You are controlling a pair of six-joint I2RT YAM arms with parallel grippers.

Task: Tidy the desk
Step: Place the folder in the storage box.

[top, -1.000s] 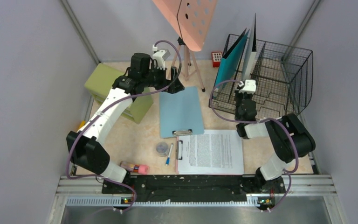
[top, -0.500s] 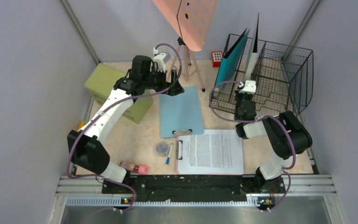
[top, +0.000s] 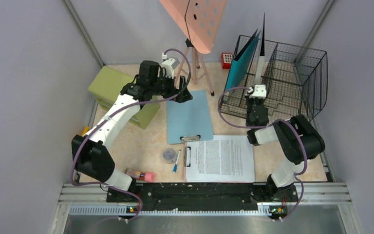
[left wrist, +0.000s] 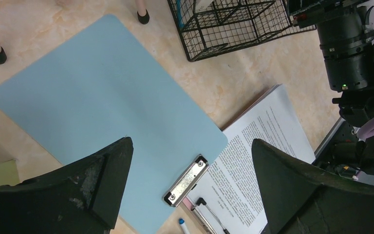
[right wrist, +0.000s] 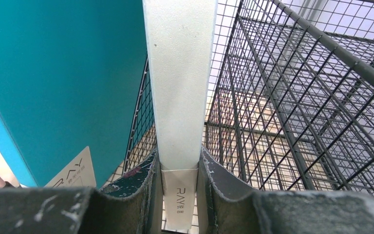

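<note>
The counter (top: 141, 141), pale and marbled, fills the floor of the grey-walled booth, with the rail along its near edge. The left arm (top: 117, 114) reaches over it toward the far side. The left jaws stand wide open with nothing in them, hanging above a blue clipboard (top: 189, 116) that lies flat on the counter. Just nearer than that lies a second clipboard with a printed sheet (top: 224, 158), with a pen (top: 176, 162) and a small round lid (top: 169, 155) beside it. A green cabinet (top: 112, 87) sits at the left. On the right, the right jaws are closed on the edge of a pale folder (right wrist: 180, 73). The folder stands upright in a black wire rack (top: 297, 83), just beside a teal folder (right wrist: 63, 83). A pink music stand (top: 195, 19) rises at the back.
</note>
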